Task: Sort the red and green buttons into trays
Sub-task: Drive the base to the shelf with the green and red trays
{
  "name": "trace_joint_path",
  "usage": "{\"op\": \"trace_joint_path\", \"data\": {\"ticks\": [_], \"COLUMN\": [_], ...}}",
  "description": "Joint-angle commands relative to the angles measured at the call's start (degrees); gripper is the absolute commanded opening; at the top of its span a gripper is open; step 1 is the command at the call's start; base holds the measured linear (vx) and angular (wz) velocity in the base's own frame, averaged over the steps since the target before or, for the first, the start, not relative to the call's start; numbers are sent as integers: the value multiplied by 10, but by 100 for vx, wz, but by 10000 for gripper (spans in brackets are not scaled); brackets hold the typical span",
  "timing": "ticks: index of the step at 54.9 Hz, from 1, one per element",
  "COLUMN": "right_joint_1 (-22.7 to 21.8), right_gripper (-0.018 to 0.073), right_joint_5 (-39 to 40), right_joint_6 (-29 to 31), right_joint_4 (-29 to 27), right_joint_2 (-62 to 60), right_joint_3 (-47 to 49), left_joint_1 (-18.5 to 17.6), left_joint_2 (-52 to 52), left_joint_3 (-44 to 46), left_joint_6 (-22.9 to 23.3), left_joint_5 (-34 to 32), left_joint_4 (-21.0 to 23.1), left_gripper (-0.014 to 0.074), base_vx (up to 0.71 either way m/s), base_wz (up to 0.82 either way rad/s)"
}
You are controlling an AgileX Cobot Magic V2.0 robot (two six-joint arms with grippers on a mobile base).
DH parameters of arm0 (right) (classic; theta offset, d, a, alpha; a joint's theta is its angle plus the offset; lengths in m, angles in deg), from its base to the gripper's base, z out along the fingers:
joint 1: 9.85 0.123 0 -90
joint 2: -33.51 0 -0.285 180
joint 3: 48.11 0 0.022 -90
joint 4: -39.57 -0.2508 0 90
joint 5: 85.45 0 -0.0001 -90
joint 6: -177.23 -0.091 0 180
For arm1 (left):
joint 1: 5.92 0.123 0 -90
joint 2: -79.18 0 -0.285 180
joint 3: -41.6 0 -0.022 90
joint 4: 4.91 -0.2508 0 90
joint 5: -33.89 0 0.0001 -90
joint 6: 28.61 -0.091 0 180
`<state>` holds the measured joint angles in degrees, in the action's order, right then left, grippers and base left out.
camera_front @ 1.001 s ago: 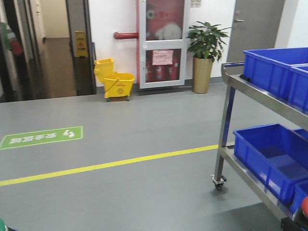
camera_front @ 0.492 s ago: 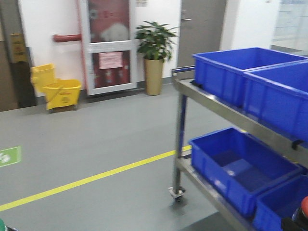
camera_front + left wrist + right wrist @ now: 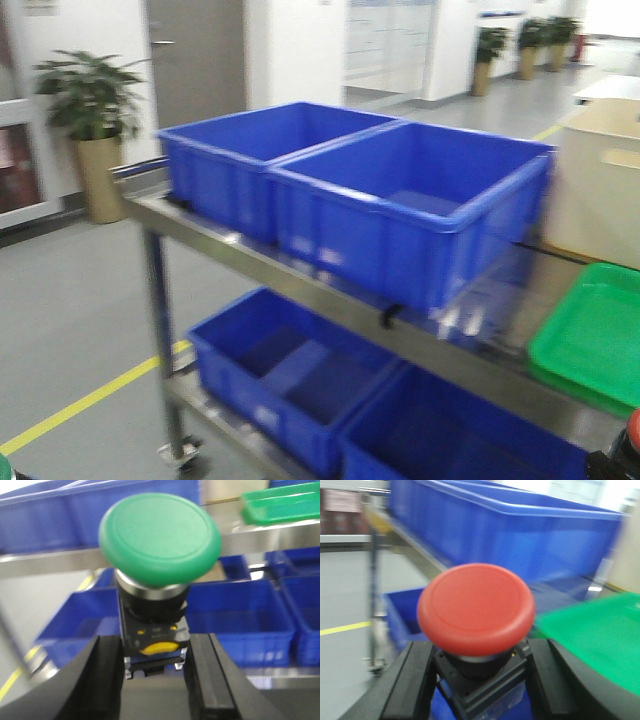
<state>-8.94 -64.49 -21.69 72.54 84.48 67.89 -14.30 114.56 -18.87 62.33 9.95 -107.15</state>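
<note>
A: On the cart [image 3: 156, 310] top shelf: blue crates [image 3: 400, 210], green tray [image 3: 590, 345] beside them. Buttons?

B: Left gripper [image 3: 152, 655] pinches green button [image 3: 159, 537] by its black body; right gripper [image 3: 480, 680] likewise holds red button [image 3: 476, 607]. Likely rigid, light, slick-capped: grip bodies.

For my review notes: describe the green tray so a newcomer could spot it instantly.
Find the steel cart; its top shelf carries two deep blue crates side by side. Right of them, nearer than a beige bin, lies the green tray: the only shallow, green container there.
</note>
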Motion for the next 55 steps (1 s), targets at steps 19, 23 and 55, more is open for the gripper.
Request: {"op": "trace_joint_path", "data": {"ticks": [19,23,55], "right_joint_1": [-4,-4,-4], "right_gripper": [-9,-9,-9], "right_joint_5": [44,44,44], "right_joint_6": [1,1,1], "right_joint_4": [-7,-7,-7], "right_joint_2": [-4,-4,-4], "right_joint_3": [18,18,18], "left_joint_1": [0,0,0], "left_joint_2": [1,1,1], "left_joint_3": [18,18,18], "left_joint_6": [6,6,6], "left_joint_5": [10,10,10], "left_joint_4": [19,19,19], "left_gripper": [1,1,1], "base_vx": [22,18,14], "base_wz": [-74,-62,-49]}}
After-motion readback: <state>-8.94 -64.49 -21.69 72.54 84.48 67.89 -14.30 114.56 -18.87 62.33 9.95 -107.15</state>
